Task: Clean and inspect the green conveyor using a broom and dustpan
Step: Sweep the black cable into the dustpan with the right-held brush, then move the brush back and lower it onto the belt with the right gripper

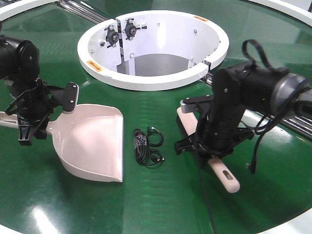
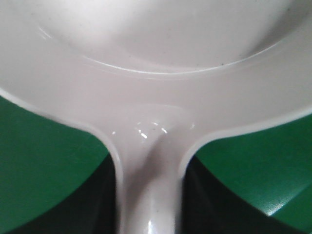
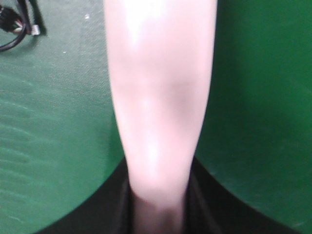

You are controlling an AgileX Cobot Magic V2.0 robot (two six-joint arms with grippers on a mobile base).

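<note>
The pale dustpan [image 1: 95,139] lies on the green conveyor [image 1: 161,204] at the left, its mouth facing right and toward me. My left gripper [image 1: 30,126] is shut on its handle, which the left wrist view shows as a pale stem [image 2: 148,190] between dark fingers [image 2: 100,204]. The broom [image 1: 225,176] lies right of centre, handle end toward me, its head mostly hidden behind my right arm. My right gripper [image 1: 210,146] is shut on the broom handle [image 3: 158,97], with dark fingers [image 3: 109,209] on both sides. Bristles are not visible.
A tangle of black cable [image 1: 147,145] lies on the belt between dustpan and broom, also in the right wrist view's corner as cable [image 3: 14,27]. The white inner ring wall [image 1: 151,78] stands behind. Silver rollers [image 1: 85,10] cross the far left. White outer rim [image 1: 292,225] curves at bottom right.
</note>
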